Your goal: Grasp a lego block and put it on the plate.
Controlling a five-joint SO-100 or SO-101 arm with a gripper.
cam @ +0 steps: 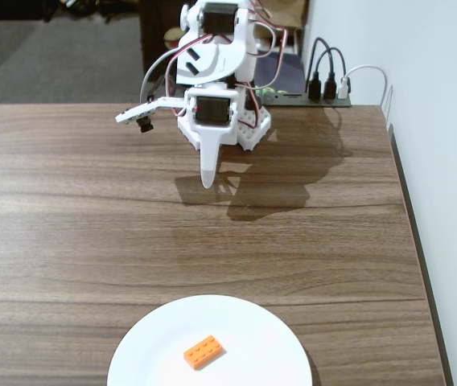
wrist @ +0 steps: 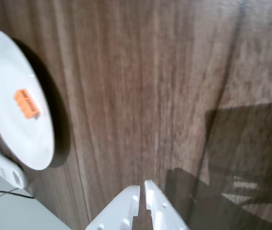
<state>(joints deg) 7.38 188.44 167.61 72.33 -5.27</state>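
**Brick on the plate, arm folded back**

The lego block lies flat on the plate, a little toward the plate's far side of centre in the fixed view, studs up and turned at a slant. In the wrist view the same orange brick sits well inside the white rim, nowhere close to sliding off.

The gripper is far from the plate, tucked close to the arm's own base at the far edge of the table, its fingers pointing down over bare wood. Seen from the wrist, the gripper has its two white tips almost meeting, with only a thin slit between them and nothing held (so it is clenched on air).

Judging by how things lie, the placing step looks done: the brick rests on the plate and the arm is apart from it. What remains, if anything, is to settle at rest; no fresh grasp seems called for. A small white device lies just beside the plate's rim in the wrist view.
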